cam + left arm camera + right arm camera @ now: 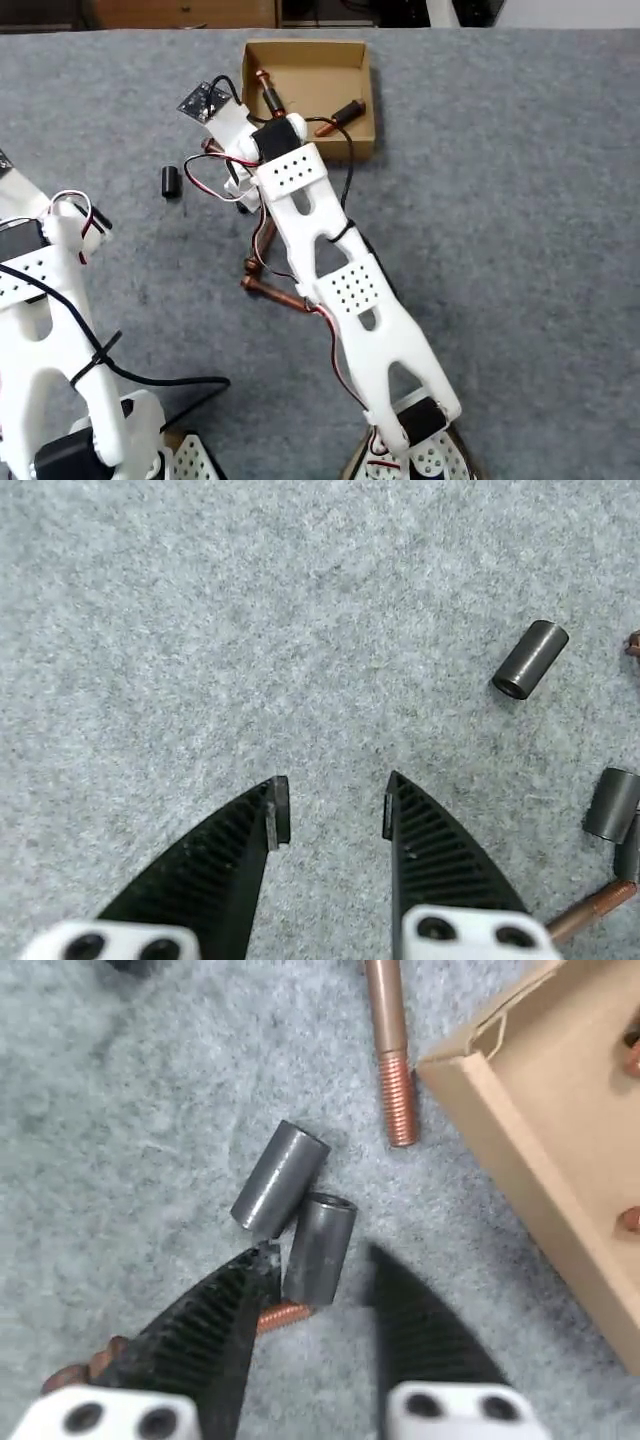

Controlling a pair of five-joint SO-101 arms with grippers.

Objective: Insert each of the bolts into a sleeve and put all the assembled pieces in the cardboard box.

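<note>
The right gripper has its jaws apart, straddling a sleeve with a bolt lying loose by its end, ready for pickup. The cardboard box stands near. The left gripper hangs over bare bench, jaws apart and holding nothing.

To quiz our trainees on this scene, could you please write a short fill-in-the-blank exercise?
1. The left claw is ___, holding nothing.
2. The right claw straddles a dark ___.
3. Two assembled pieces lie inside the cardboard ___.
Missing words: open; sleeve; box.
</note>
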